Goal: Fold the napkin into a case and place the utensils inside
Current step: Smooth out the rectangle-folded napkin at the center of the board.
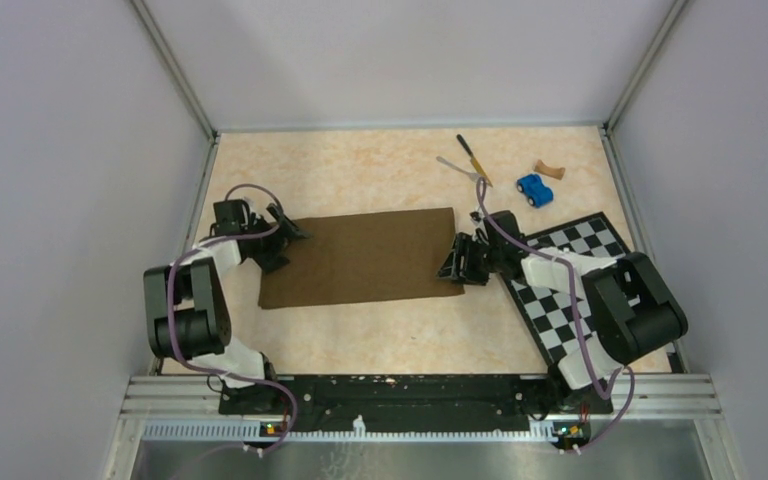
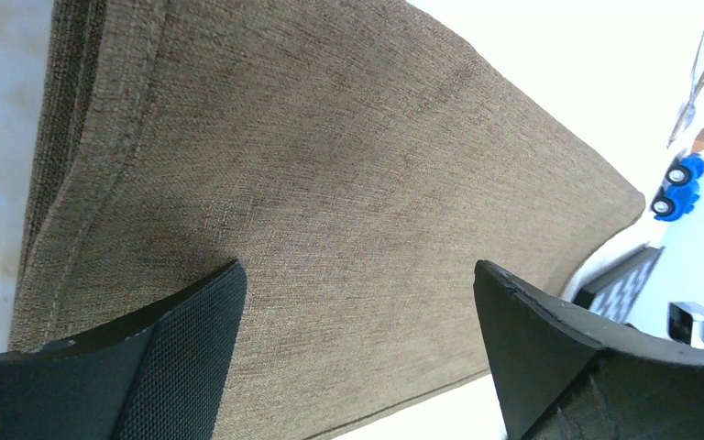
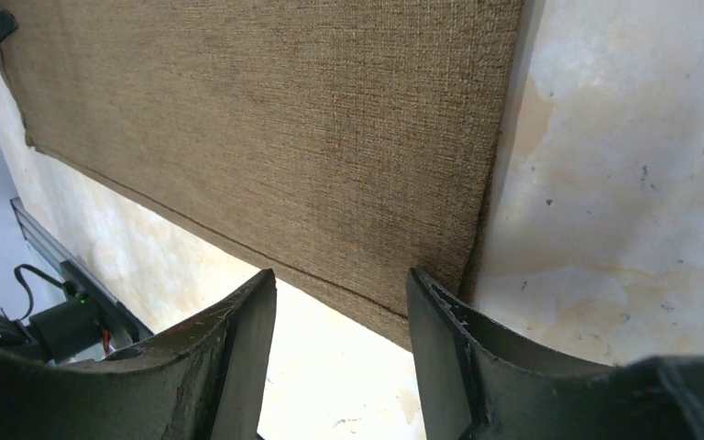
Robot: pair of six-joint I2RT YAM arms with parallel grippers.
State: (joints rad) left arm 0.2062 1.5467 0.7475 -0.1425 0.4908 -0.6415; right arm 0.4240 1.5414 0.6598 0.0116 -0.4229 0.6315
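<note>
The dark brown napkin [image 1: 365, 255] lies flat mid-table as a wide rectangle. In the left wrist view [image 2: 330, 183] its left end shows stacked layers. My left gripper [image 1: 285, 240] is open at the napkin's left end, its jaws spread over the cloth [image 2: 357, 312] and holding nothing. My right gripper [image 1: 457, 262] is open at the napkin's right end. Its jaws straddle the near right corner [image 3: 341, 302] of the cloth [image 3: 284, 137] and are empty. The black-handled knife [image 1: 473, 158] and silver fork [image 1: 457, 168] lie crossed at the back right of the table.
A blue toy car [image 1: 534, 189] and a small brown piece [image 1: 549, 170] lie right of the utensils. A black-and-white checkered board [image 1: 580, 290] lies under the right arm. Grey walls enclose the table on three sides.
</note>
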